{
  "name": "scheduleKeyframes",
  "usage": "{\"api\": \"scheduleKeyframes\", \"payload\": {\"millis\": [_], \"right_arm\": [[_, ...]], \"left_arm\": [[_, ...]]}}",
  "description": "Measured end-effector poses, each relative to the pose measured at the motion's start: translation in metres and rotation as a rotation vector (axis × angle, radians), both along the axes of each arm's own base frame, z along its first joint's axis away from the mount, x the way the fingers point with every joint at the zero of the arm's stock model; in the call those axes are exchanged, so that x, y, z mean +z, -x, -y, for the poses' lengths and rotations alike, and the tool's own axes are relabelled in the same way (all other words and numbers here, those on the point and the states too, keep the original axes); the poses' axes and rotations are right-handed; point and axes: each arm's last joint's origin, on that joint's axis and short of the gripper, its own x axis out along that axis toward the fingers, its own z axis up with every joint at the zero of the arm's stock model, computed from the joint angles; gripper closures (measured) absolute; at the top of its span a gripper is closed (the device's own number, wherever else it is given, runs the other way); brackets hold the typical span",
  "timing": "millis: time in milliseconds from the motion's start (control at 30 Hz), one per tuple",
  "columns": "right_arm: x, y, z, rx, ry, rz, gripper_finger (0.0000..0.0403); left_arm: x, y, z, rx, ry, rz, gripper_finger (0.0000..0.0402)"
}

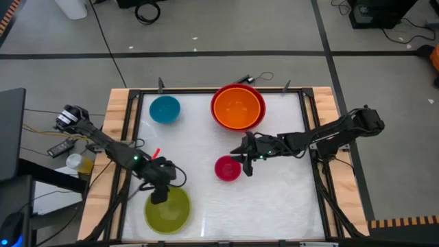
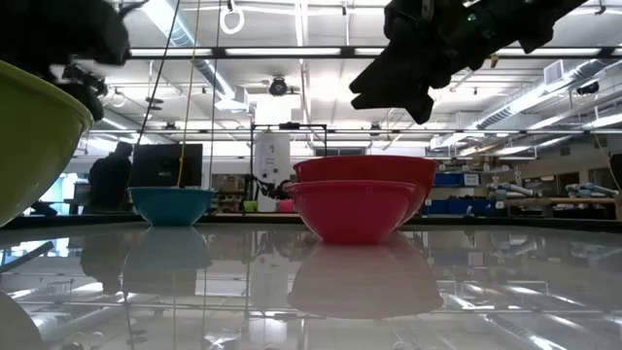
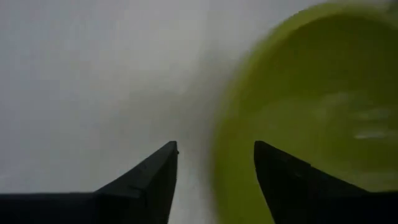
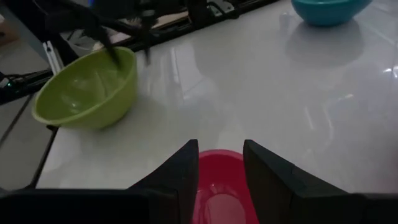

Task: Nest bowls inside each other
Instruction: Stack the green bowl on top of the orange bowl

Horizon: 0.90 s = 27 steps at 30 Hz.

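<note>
1. Bowls, high view: five on the white surface (image 1: 288,206), the orange one nested in a larger red one. Orange bowl (image 1: 237,107) and blue bowl (image 1: 164,109) far side, red bowl (image 1: 228,168) centre, green bowl (image 1: 167,209) near edge. Left hand (image 1: 160,194) at the green bowl's far rim; right hand (image 1: 245,165) just beside the red bowl's rim.
2. Low view: red bowl stands in front of the orange; green bowl looms close, apparently tilted.
3. Left wrist view: fingers spread, straddling the green rim, not pinching it.
4. Right wrist view: fingers parted above the red bowl, gripping nothing. Judged step: picking a bowl. Next move calls for closing on a rim, lifting, carrying into a larger bowl.
</note>
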Motion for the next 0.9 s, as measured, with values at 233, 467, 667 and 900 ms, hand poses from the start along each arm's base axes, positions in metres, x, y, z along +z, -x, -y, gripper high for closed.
{"api": "scheduleKeyframes", "payload": {"millis": [233, 467, 667, 900], "right_arm": [[-0.013, -0.012, -0.002, 0.012, -0.002, 0.020, 0.0269], [-0.006, -0.025, -0.024, 0.297, 0.014, 0.215, 0.0269], [-0.002, -0.052, -0.035, 0.309, 0.084, 0.240, 0.0257], [0.014, -0.080, -0.035, 0.117, 0.425, 0.177, 0.0200]], "left_arm": [[-0.026, -0.003, 0.002, -0.061, -0.140, -0.139, 0.0297], [-0.010, -0.023, -0.018, 0.051, -0.107, -0.084, 0.0385], [0.042, -0.049, -0.024, 0.063, -0.300, 0.121, 0.0380], [0.069, -0.076, -0.019, -0.063, -0.497, 0.169, 0.0387]]}}
